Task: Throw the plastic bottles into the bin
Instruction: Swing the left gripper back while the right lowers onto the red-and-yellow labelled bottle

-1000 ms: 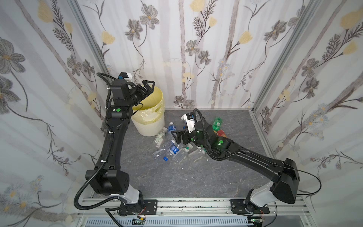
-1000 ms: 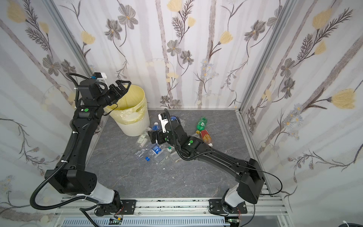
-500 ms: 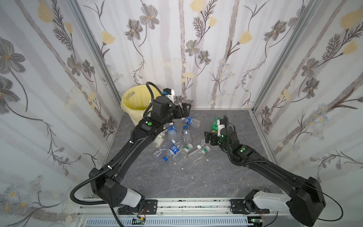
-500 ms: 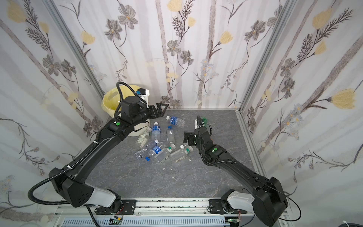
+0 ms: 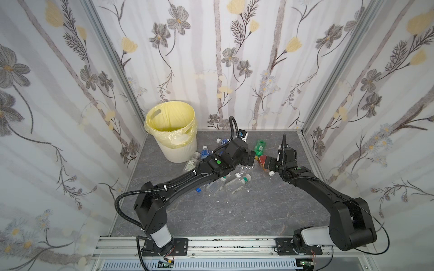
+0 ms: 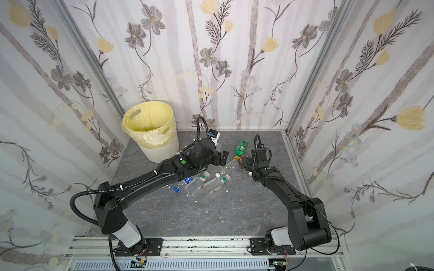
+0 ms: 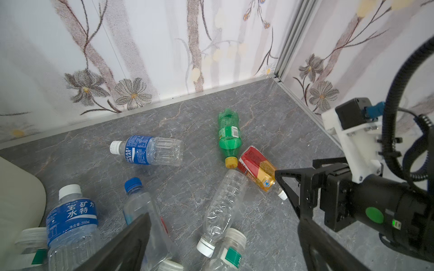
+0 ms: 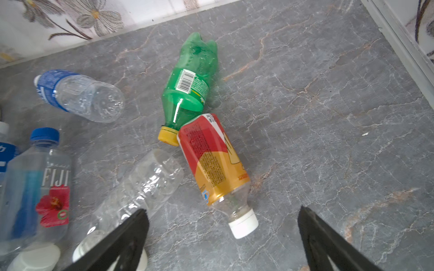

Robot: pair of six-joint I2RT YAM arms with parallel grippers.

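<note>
Bin trip finished, left fingers are hovering wide and empty near the red-orange bottle, right fingers likewise wide, both readying the next pickup.

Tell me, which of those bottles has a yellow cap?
The green bottle, lying on its side next to the red-and-orange labelled bottle. Every other cap in view is white or blue.

The bottles are glossy, see-through plastic, crinkled in places (the green bottle shines most). The bin is matt ribbed plastic, its bag thin film. The floor looks like smooth marbled stone, the rail like brushed metal.
</note>
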